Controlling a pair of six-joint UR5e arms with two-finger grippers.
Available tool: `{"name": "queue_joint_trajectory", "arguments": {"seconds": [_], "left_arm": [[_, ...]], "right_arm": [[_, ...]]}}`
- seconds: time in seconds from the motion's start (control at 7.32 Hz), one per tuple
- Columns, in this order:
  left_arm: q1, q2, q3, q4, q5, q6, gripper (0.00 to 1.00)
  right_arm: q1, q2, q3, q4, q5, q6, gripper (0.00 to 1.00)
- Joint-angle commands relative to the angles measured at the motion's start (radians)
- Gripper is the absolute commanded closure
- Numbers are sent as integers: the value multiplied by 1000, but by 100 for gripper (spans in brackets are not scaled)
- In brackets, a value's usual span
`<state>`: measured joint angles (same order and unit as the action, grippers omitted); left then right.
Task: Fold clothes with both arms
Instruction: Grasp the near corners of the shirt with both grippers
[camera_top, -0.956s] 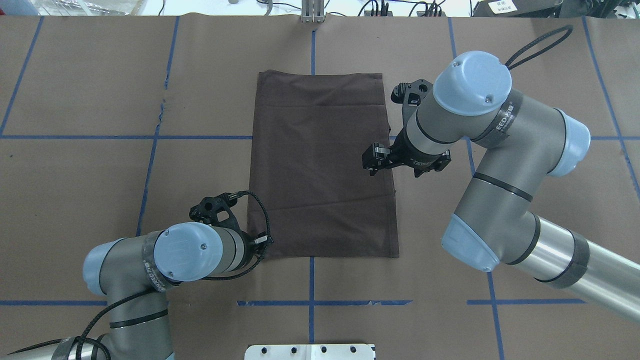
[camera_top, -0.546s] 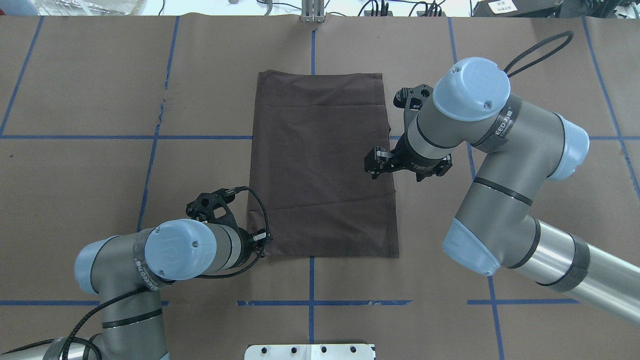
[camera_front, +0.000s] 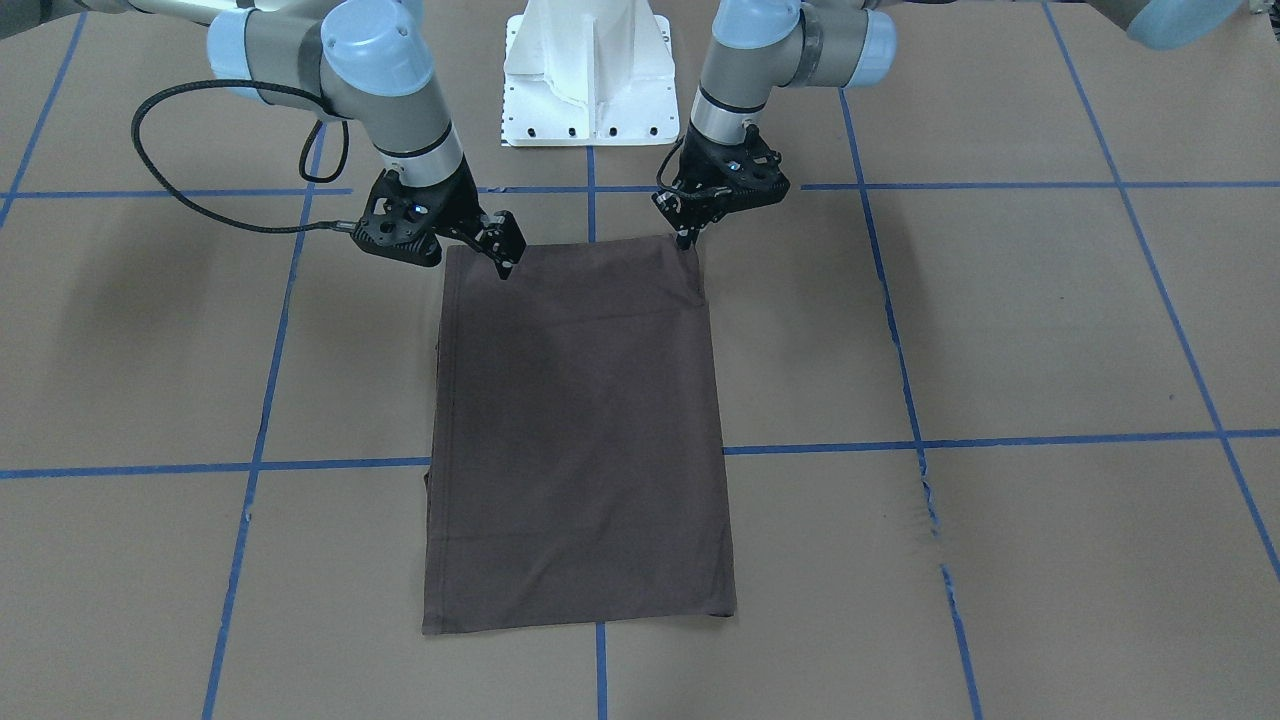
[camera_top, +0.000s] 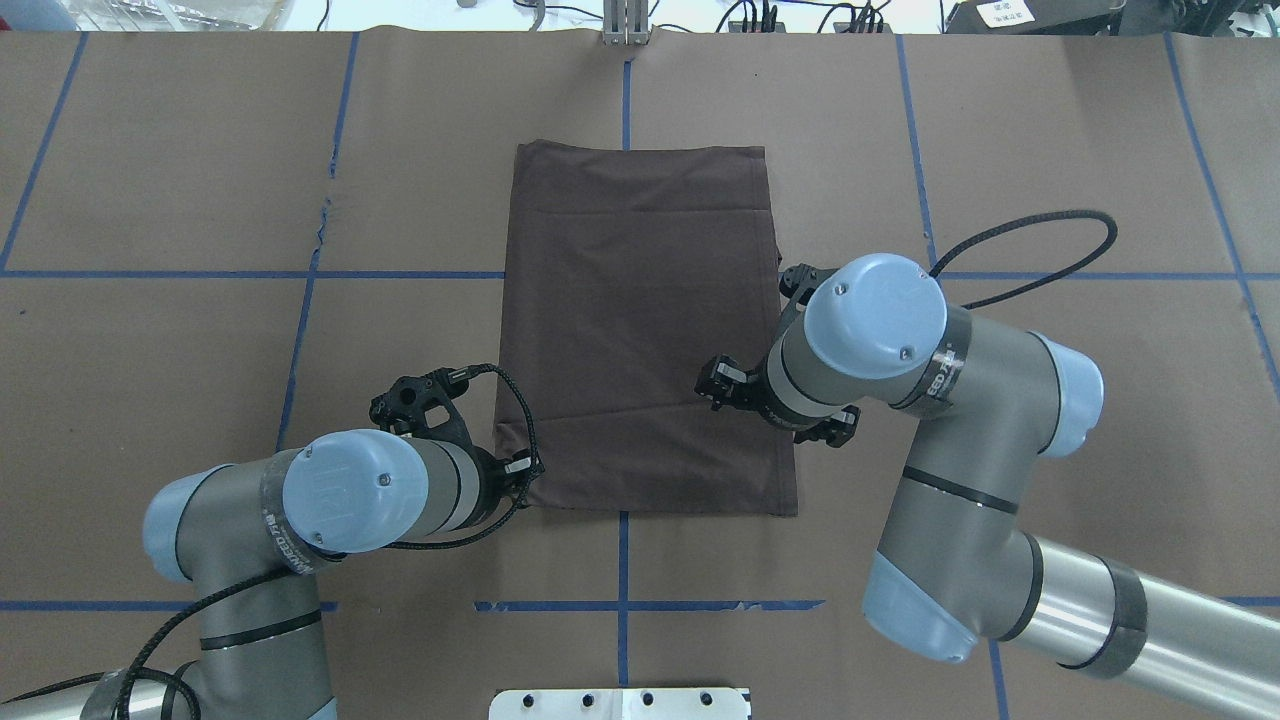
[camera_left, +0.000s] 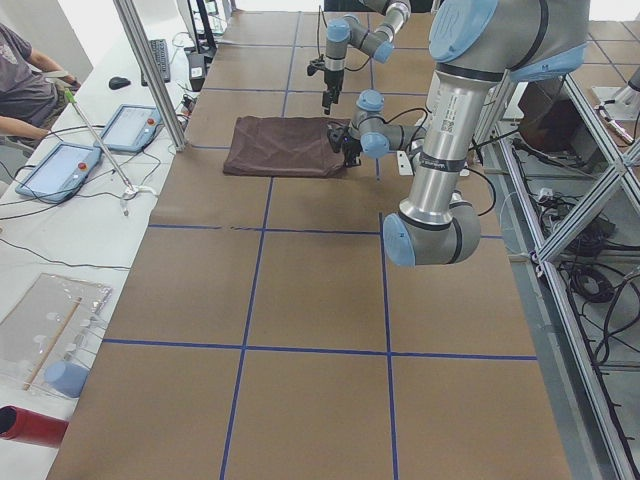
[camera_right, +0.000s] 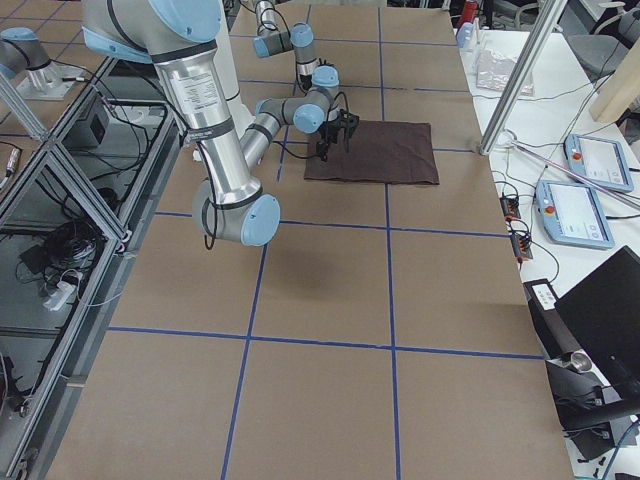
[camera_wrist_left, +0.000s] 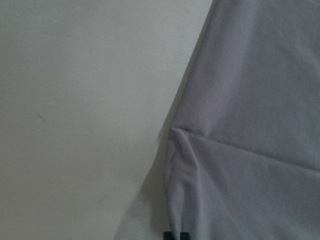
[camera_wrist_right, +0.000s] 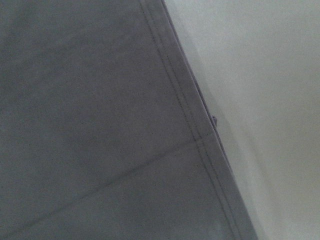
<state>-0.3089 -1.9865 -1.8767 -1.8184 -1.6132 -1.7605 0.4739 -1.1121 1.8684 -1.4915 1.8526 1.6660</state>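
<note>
Overhead exterior suggests the T-shirt (camera_top: 640, 330) is soft, limp and light, best pinched at near hem corners; the left hand (camera_top: 524, 469) pinches one corner, and I cannot tell the right hand's (camera_top: 712, 384) state.

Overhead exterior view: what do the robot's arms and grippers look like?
Both the left arm and right arm are grey-silver jointed tubes with light blue round joint caps and black bands with white lettering. Each ends in a black two-finger gripper, left gripper, right gripper, with a black braided cable looping off the wrist.
</note>
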Motion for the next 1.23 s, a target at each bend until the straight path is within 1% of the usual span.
{"name": "queue_joint_trajectory", "arguments": {"seconds": [0.0,0.14,0.41,1.09], "left_arm": [[-4,0,-1,1,-1,18,100],[-4,0,-1,-1,-1,19,100],[-4,0,-1,-1,-1,22,100],[-7,0,-1,-1,-1,22,100]], "right_arm": [[-72,-34,-18,89,-69,217,0],[-89,-34,-38,85,-75,251,0],[-103,-31,-52,28,-84,253,0],[-115,-31,-77,30,-99,255,0]]}}
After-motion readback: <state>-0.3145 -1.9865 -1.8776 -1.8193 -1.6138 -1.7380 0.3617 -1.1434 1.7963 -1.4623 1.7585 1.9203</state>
